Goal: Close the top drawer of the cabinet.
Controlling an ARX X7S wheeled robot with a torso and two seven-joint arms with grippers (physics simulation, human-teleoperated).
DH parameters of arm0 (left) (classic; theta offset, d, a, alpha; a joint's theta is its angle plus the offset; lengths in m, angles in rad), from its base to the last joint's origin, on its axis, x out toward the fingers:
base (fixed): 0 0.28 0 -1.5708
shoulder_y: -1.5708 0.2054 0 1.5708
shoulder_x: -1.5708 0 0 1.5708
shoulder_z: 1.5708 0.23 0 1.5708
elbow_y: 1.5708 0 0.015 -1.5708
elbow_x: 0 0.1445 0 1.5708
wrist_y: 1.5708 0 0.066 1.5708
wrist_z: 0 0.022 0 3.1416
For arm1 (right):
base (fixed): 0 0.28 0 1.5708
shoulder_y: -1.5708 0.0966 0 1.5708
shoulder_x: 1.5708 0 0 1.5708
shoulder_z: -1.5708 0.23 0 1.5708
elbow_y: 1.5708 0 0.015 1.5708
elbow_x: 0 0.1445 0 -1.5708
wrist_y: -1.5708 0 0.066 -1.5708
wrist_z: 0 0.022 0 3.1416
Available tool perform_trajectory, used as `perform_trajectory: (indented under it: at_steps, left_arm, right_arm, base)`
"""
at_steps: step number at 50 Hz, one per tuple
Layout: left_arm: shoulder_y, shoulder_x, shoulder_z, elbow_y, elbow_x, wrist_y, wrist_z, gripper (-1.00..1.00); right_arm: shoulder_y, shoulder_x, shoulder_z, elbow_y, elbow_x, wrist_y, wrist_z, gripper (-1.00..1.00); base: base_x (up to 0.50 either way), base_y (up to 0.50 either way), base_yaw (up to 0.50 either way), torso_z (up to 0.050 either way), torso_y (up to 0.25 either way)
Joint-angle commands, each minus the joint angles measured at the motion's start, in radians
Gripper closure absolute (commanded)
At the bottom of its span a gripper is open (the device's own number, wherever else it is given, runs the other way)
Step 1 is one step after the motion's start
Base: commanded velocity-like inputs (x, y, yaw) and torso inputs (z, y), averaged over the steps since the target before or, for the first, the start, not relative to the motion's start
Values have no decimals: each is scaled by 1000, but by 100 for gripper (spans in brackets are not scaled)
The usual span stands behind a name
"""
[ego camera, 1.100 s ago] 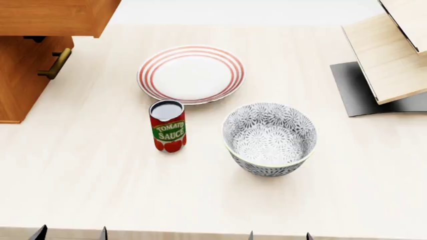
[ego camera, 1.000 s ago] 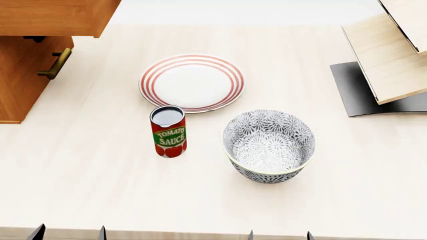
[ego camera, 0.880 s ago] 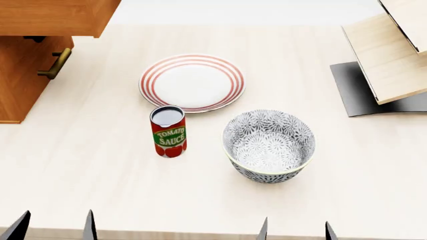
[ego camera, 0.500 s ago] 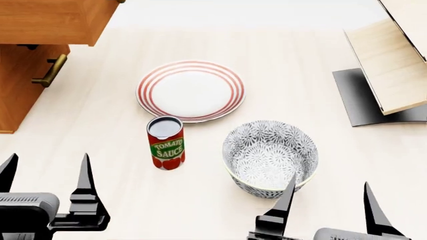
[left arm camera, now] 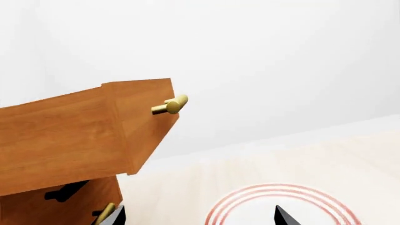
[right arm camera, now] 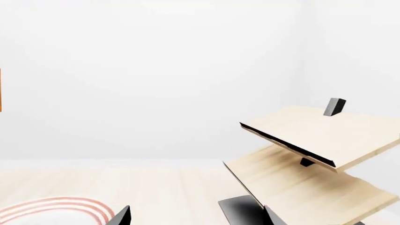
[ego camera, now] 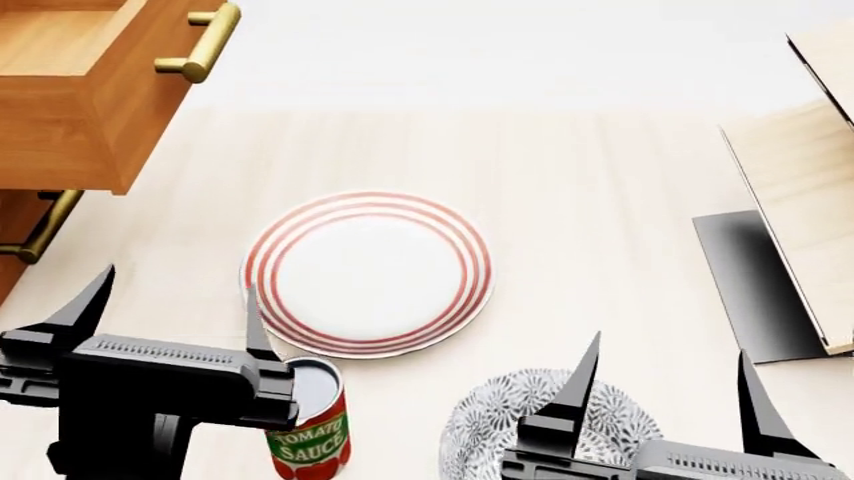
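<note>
**pale wood surface under even white light**

a broad pale wooden tabletop (ego camera: 601,170) with faint lengthwise grain fills the head view and runs back to a plain white wall (right arm camera: 156,70). that wall is bare and evenly lit — no hard shadows fall on it. the light is soft and diffuse throughout, leaving only dim shading on the wood. at the right side of the head view stands a pale plywood rack (ego camera: 801,200) with tilted shelves on a flat black base (ego camera: 754,290); the right wrist view shows two of its sloping boards (right arm camera: 312,136), one above the other, with small dark brackets between them.
</note>
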Motion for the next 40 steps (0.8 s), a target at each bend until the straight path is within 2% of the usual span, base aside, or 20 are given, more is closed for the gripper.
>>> perform_trajectory:
  at_steps: [1, 6, 15, 19, 22, 27, 37, 40]
  left_arm:
    - [-77, 3, 64, -160, 29, 24, -38, -100]
    - [-117, 12, 54, -221, 8, 26, -44, -100]
    - [-269, 43, 28, -418, -44, 48, -55, -100]
    - [-353, 45, -31, -477, -156, 19, 11, -100]
    - [-444, 44, -93, -531, -246, -78, 55, -100]
    - [-527, 21, -152, -606, -321, -116, 101, -100]
    - [-620, -15, -258, -869, -350, 13, 65, -100]
    - [-623, -19, -273, -885, -363, 28, 67, -100]
  right_arm:
    - [-1, 14, -15, 21, 11, -16, 14, -100]
    - [-2, 19, -30, 35, 6, -28, 20, -100]
    - [5, 29, -51, 77, 3, -59, 28, -100]
    - [-12, 37, -49, 80, 18, -102, 23, -100]
    - [-25, 44, -52, 76, 16, -117, 24, -100]
    - [-24, 48, -55, 84, 22, -124, 27, -100]
    - [-11, 56, -58, 98, 35, -123, 30, -100]
    - [-10, 57, -62, 102, 35, -125, 32, -100]
  base:
    - [500, 0, 0, 0, 0]
    - [500, 0, 0, 0, 0]
    - [500, 0, 0, 0, 2]
    - [500, 0, 0, 0, 0]
    - [0, 0, 0, 0, 0]
    - [0, 0, 0, 0, 0]
    - [0, 0, 0, 0, 0]
    - [0, 0, 0, 0, 0]
